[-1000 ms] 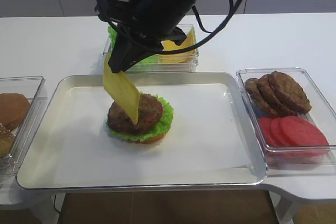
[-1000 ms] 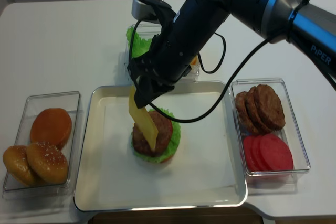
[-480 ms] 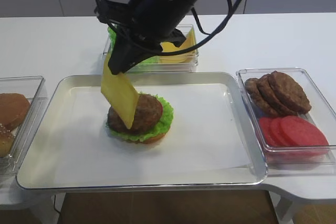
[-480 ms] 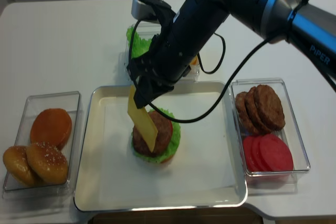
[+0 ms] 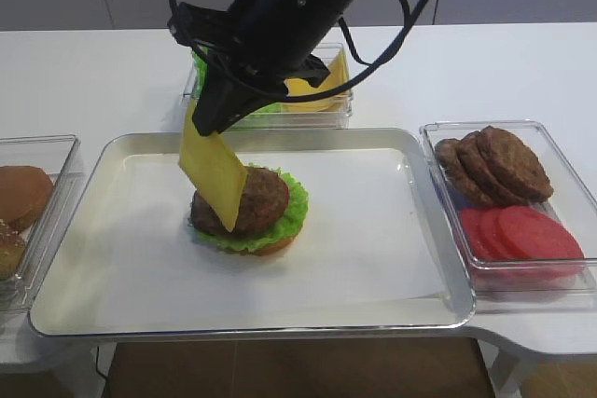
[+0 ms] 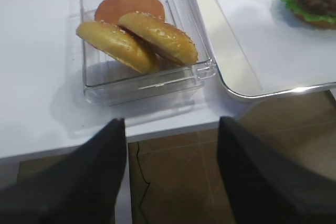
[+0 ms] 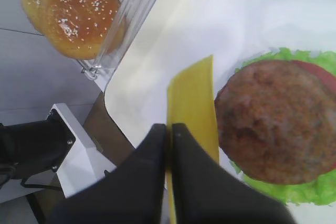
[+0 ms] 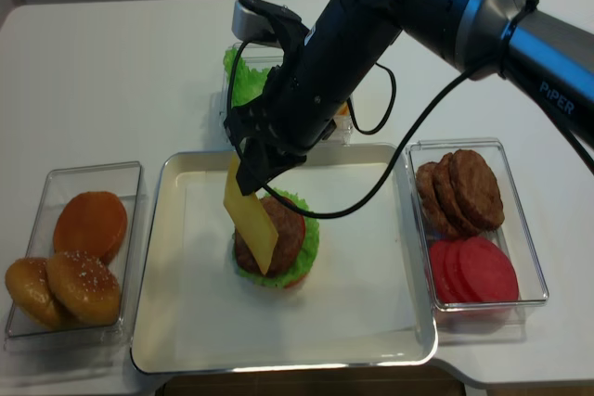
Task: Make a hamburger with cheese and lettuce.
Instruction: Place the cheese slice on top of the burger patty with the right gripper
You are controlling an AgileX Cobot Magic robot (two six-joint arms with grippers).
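The hamburger [image 5: 250,213] sits left of centre on the paper-lined metal tray [image 5: 392,139]: bun base, ruffled green lettuce [image 7: 273,190], brown patty [image 7: 278,119] on top. My right gripper [image 5: 207,118] is shut on the upper edge of the yellow cheese [image 5: 213,179]. The slice hangs slanted, its lower end against the patty's left side. In the right wrist view the cheese [image 7: 194,98] runs from the pinched fingertips [image 7: 169,128] beside the patty. My left gripper [image 6: 172,121] is open and holds nothing, off the table's front-left edge above the floor.
A clear box of sesame buns [image 8: 83,248] stands left of the tray. Right of the tray, one box holds loose brown patties [image 5: 494,165] and red tomato slices [image 5: 522,235]. Behind the tray is a box with lettuce and cheese slices [image 5: 317,90].
The right gripper has shifted slightly left with the cheese. The slice's lower end has slid from the patty's middle toward its left side. The left gripper has not visibly moved.
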